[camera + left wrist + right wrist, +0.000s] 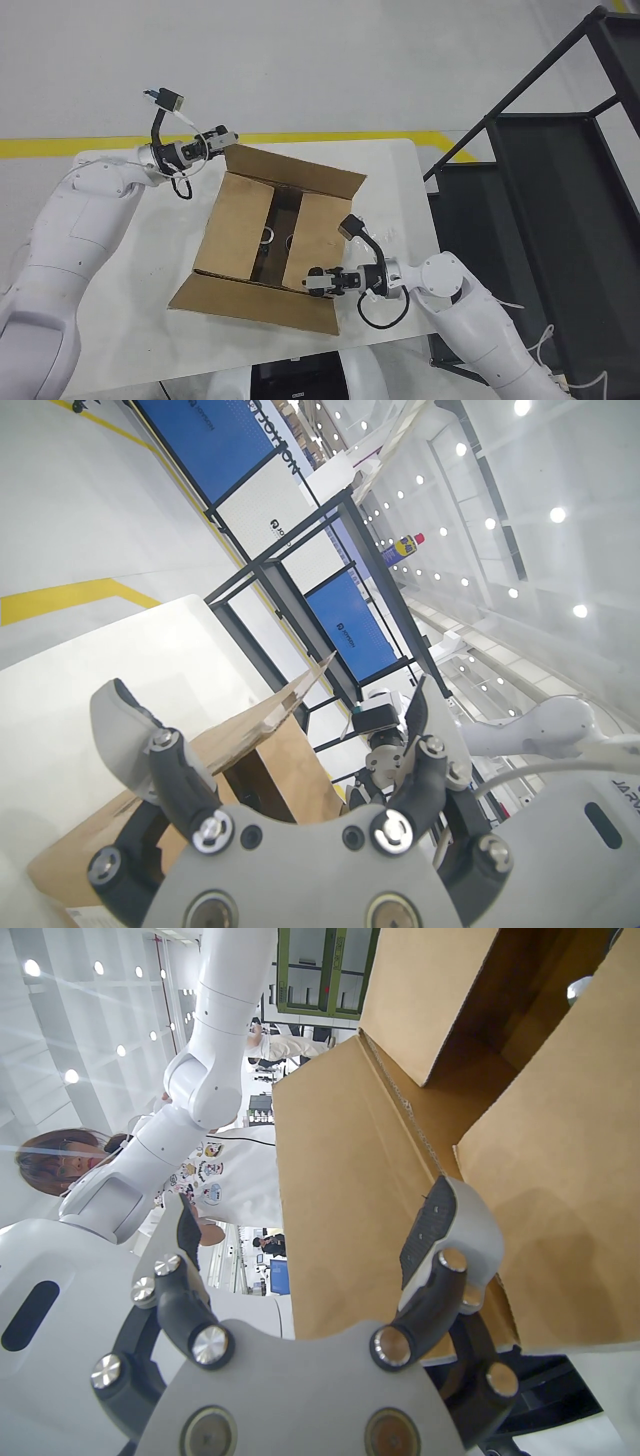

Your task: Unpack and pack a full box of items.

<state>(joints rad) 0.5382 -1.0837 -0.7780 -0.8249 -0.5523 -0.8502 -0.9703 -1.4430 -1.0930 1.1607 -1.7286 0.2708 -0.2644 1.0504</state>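
A brown cardboard box (240,225) stands in the middle of the white table (140,260). Its two inner flaps lie nearly flat, and the dark gap (276,236) between them shows round items inside. The far outer flap (300,172) stands up, and the near outer flap (255,298) hangs outward. My left gripper (228,137) (272,715) is open at the box's far left corner, the raised flap's edge (295,692) between its fingers. My right gripper (312,282) (310,1223) is open at the near edge, with the cardboard (350,1168) between its fingers.
A black metal rack (540,200) stands right beside the table's right edge. A yellow floor line (60,146) runs behind the table. A spray can (405,547) sits on the rack. Bare tabletop lies left of the box.
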